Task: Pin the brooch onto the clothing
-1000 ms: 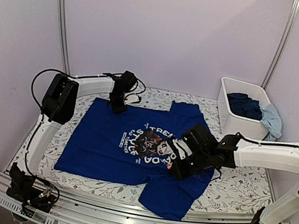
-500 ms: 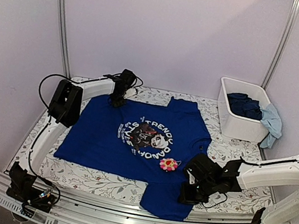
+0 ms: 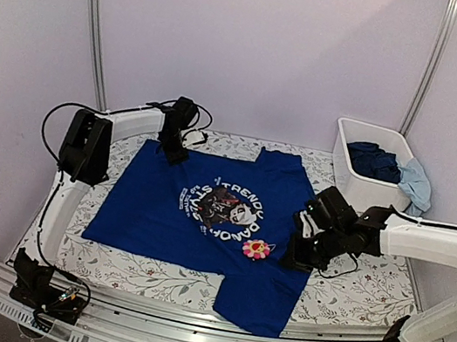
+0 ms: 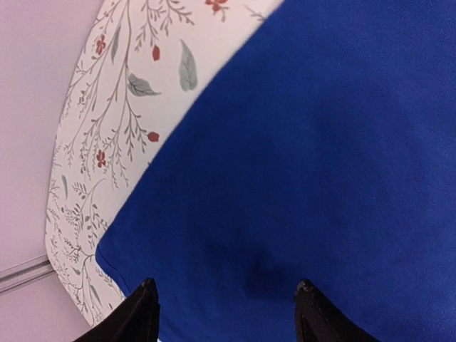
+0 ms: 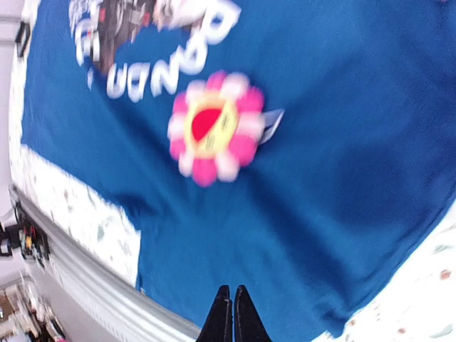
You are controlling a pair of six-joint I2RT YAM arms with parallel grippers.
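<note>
The royal-blue T-shirt (image 3: pixel 202 220) with white "TRENDY PANDA" lettering lies spread on the floral table. The pink flower brooch (image 3: pixel 257 249) with a yellow centre sits on the shirt just below the print; it also shows blurred in the right wrist view (image 5: pixel 216 127). My right gripper (image 3: pixel 295 255) is shut and empty, above the shirt's right side, to the right of the brooch (image 5: pixel 233 299). My left gripper (image 3: pixel 169 154) is open and empty over the shirt's far left corner, its fingertips apart over plain blue cloth (image 4: pixel 226 292).
A white bin (image 3: pixel 371 165) with bunched dark-blue and light-blue clothes stands at the back right. One of the shirt's sleeves lies near the table's front rail. Bare floral tablecloth (image 3: pixel 367 288) lies to the right of the shirt.
My right gripper has left the brooch on the shirt, drawn back toward the front right, then moved back beside the shirt's right edge. My left gripper has shifted slightly left.
</note>
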